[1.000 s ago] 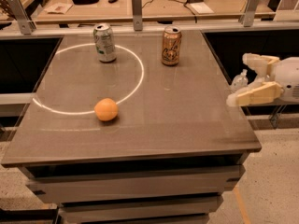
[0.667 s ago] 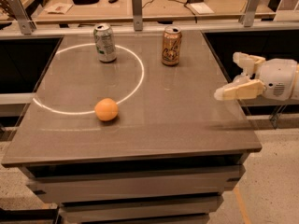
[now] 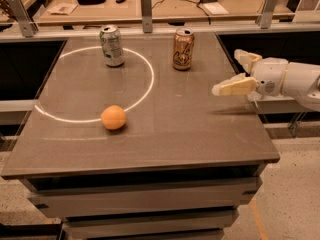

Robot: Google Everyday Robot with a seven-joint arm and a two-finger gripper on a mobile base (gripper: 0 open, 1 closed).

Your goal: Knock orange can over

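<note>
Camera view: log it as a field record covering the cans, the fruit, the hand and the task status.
orange can: upright, far side of the table, right of centre
silver can: upright, on the far arc of the white ring
orange: at the ring's near arc
hand: open, over the table's right edge, right of the orange can and nearer the camera, not touching it
task status: orange can not yet knocked over

Cannot read the pale lettering on the orange can [image 3: 183, 49]. Cannot name the small clutter [image 3: 92, 0] on the far bench [image 3: 165, 13], cropped by the top edge. Loses the arm [image 3: 302, 81] past the right edge, behind the gripper [image 3: 227, 73] above the table's [image 3: 200, 134] right rim.
</note>
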